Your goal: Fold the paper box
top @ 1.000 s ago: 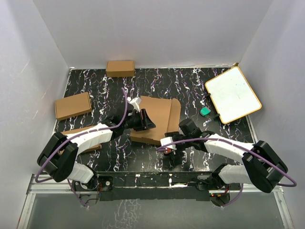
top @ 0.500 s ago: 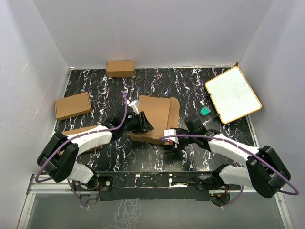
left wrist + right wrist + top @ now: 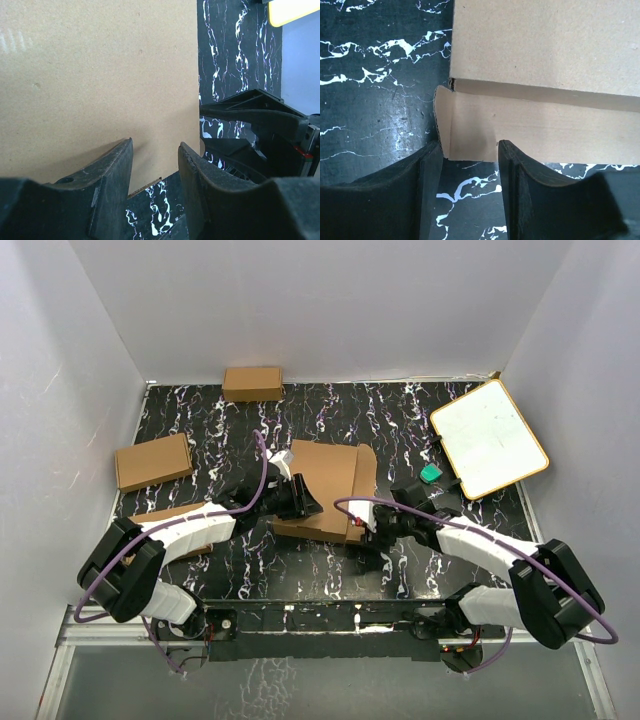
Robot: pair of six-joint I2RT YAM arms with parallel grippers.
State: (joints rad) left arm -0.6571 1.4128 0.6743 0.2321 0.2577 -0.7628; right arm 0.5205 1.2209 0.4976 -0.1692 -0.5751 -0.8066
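The paper box [image 3: 330,480] is a brown cardboard sheet lying mid-table, its left part raised. My left gripper [image 3: 300,498] is at that left part. In the left wrist view its jaws [image 3: 155,144] stand apart against the tan panel [image 3: 100,75], with only table and the panel's lower edge showing between them. My right gripper [image 3: 365,530] is at the sheet's near right corner. In the right wrist view its fingertips [image 3: 469,145] flank the near edge of a small creased tab [image 3: 470,125] of the paper box [image 3: 545,40], jaws apart.
Two small ready-made cardboard boxes sit at the back [image 3: 252,383] and at the left [image 3: 152,461]. A flat cardboard piece [image 3: 165,515] lies under the left arm. A white board with tan rim [image 3: 489,437] and a small green object [image 3: 430,473] lie at the right.
My right gripper has moved right and forward to the sheet's near right corner, and its jaws have narrowed. The left gripper shifted slightly early on, then stayed put.
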